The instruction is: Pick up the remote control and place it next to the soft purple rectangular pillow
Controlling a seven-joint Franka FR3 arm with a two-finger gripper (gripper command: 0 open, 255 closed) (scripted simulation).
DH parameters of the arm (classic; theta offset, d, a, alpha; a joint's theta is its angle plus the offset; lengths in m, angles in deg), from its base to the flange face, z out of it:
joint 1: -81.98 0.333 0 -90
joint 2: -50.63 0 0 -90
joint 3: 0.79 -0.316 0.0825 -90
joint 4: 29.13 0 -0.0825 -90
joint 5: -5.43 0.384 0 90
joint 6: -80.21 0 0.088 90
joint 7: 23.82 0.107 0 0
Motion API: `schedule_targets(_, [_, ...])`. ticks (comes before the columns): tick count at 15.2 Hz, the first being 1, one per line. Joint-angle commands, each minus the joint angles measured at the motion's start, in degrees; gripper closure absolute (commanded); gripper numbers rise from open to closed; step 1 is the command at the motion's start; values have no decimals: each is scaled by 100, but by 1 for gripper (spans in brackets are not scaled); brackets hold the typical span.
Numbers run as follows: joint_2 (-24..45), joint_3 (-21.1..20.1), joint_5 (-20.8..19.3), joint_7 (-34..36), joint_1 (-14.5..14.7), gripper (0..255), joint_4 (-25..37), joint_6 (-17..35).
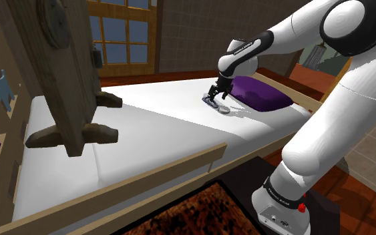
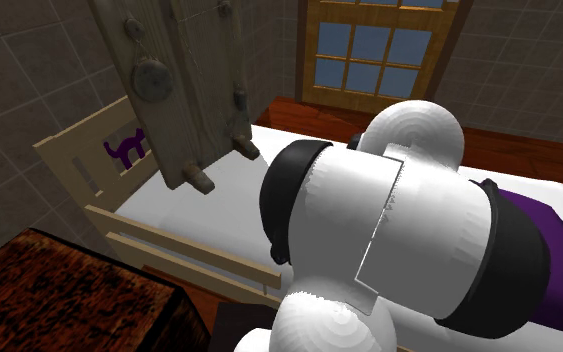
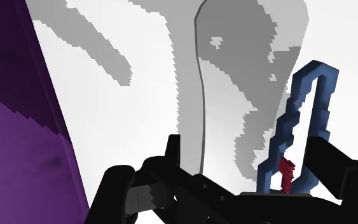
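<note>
The blue-edged remote control (image 1: 212, 101) is seen lying on the white bed (image 1: 146, 127), directly beneath the black gripper (image 1: 218, 91). The gripper's fingers (image 3: 333, 168) are spread apart, with the remote set close against one of them and clear of the other. The purple pillow (image 1: 263, 93) is found just beside the gripper on its other side, near the remote but apart from it, while the bed's pale wooden frame (image 1: 179, 167) and a paned window (image 1: 123, 33) are shown well away from the gripper.
</note>
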Motion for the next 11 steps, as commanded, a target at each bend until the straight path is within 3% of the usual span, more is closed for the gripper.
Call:
schedule_targets(1, [-222,-4,-50,38,3,0,71,-291])
schedule_targets(3, [-470,-12,-100,74,4,0,165,-631])
schedule_targets(11, [-469,-14,-100,74,3,0,165,-630])
